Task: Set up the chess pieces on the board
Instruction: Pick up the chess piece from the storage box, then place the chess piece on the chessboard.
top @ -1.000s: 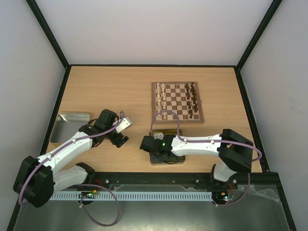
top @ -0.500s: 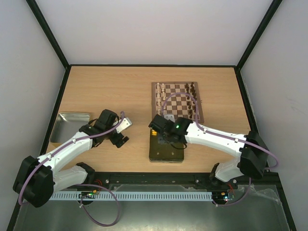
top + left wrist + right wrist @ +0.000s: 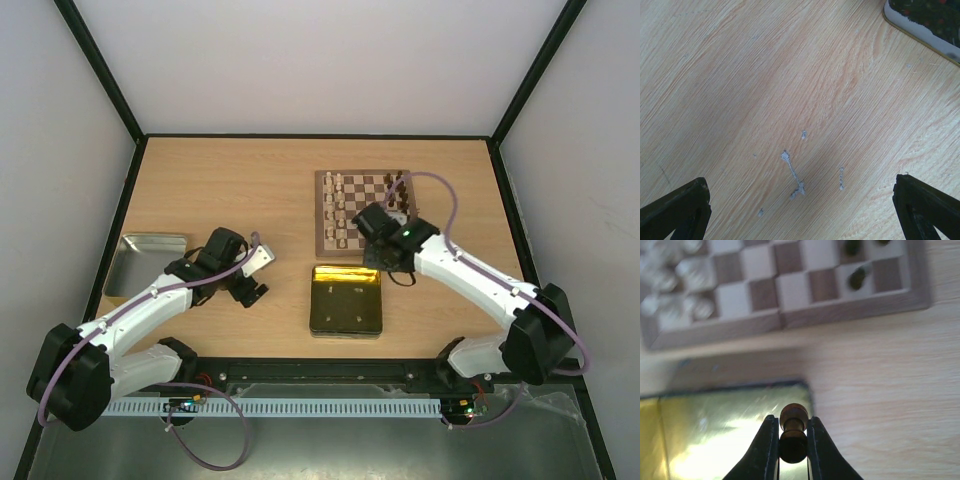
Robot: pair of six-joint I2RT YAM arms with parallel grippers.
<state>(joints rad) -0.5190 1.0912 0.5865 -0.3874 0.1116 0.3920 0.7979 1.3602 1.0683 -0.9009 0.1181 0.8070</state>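
Right claw (image 3: 792, 421): closed narrow on one dark brown piece (image 3: 793, 434), which stands upright with its round head clear above the fingertips.
Under the right claw: the far right corner of the gold tin (image 3: 715, 435), with bare desk (image 3: 880, 405) to the claw's right.
Ahead of the right claw: the board (image 3: 840, 314), its near border just beyond the tin's far edge.
Ahead and left of it: pale pieces (image 3: 670, 290) on the board's left-hand squares, blurred.
Ahead and right of it: dark pieces (image 3: 857, 277) on squares near the board's right corner.
Right arm pose: stretched from its base at the near right of the desk, forward and leftward. The wrist is over the board's near edge, the claw pointing down.
Left claw (image 3: 800, 181): wide, nothing between the fingers.
Under the left claw: bare desk with a few grey scuff marks (image 3: 792, 175).
Left arm pose: folded, forearm angled forward and to the right, claw low over the desk. The grey tray (image 3: 150, 240) is to its left, and the board well apart to its right.
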